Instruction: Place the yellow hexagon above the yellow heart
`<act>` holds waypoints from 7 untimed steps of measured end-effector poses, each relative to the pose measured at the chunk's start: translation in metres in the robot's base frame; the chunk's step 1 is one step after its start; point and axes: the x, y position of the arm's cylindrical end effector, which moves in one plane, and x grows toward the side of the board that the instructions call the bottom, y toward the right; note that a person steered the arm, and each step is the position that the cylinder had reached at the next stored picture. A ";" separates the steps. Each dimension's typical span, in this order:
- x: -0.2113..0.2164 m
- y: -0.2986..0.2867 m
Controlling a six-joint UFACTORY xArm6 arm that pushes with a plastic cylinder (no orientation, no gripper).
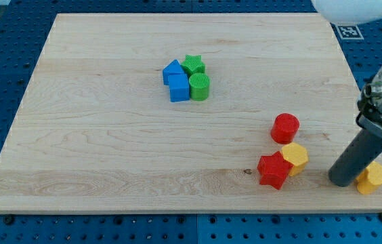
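The board's point(110, 149) left and bottom-left lie open; a blue-green cluster point(187, 79) blocks upper centre, red-yellow blocks point(284, 152) crowd the bottom-right corner.

Rod leaning from view's right edge; my tip point(343, 181) down on board.

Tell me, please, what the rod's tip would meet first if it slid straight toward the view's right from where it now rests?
Probably the yellow block near the board's right edge: my tip sits just to its left, close or perhaps touching, though its shape and the exact gap are unclear from this angle.
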 end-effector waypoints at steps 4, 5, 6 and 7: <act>0.000 -0.049; -0.001 -0.057; -0.014 -0.057; -0.021 -0.058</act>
